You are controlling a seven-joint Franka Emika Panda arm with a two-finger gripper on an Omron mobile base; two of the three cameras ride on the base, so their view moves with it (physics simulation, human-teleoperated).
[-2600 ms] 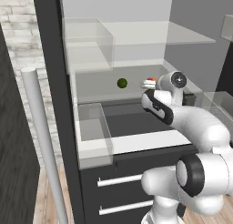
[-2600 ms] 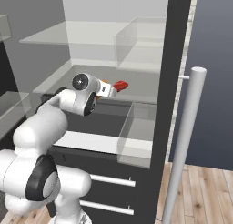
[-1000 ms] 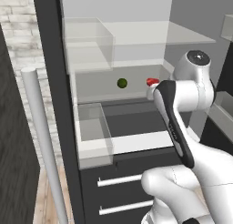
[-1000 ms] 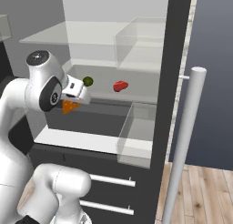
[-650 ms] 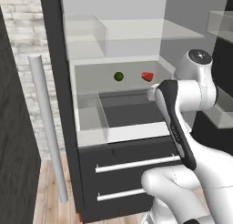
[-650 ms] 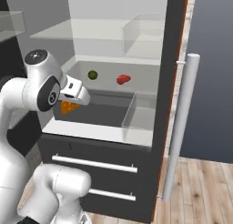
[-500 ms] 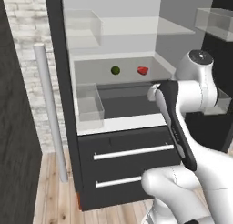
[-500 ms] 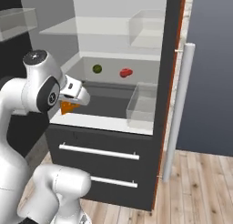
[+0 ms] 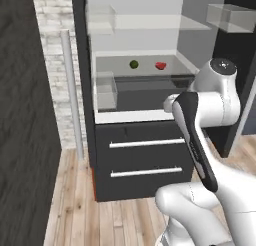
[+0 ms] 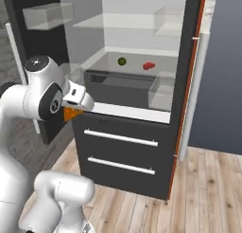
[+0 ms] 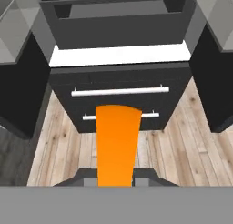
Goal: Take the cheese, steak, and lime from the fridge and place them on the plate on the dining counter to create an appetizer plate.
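The gripper (image 10: pixel 74 109) is clamped on the cheese (image 11: pixel 117 143), which sticks out from between the fingertips as an orange wedge, held outside the fridge (image 10: pixel 142 132) in front of its lower drawers (image 11: pixel 119 100). Well apart from it, the lime (image 10: pixel 122 61) and steak (image 10: pixel 148 66) sit side by side on the fridge's pale shelf, lime to the left.

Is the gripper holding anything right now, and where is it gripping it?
Yes, the gripper holds the cheese, the orange wedge. It is clamped at one end; the rest sticks out ahead.
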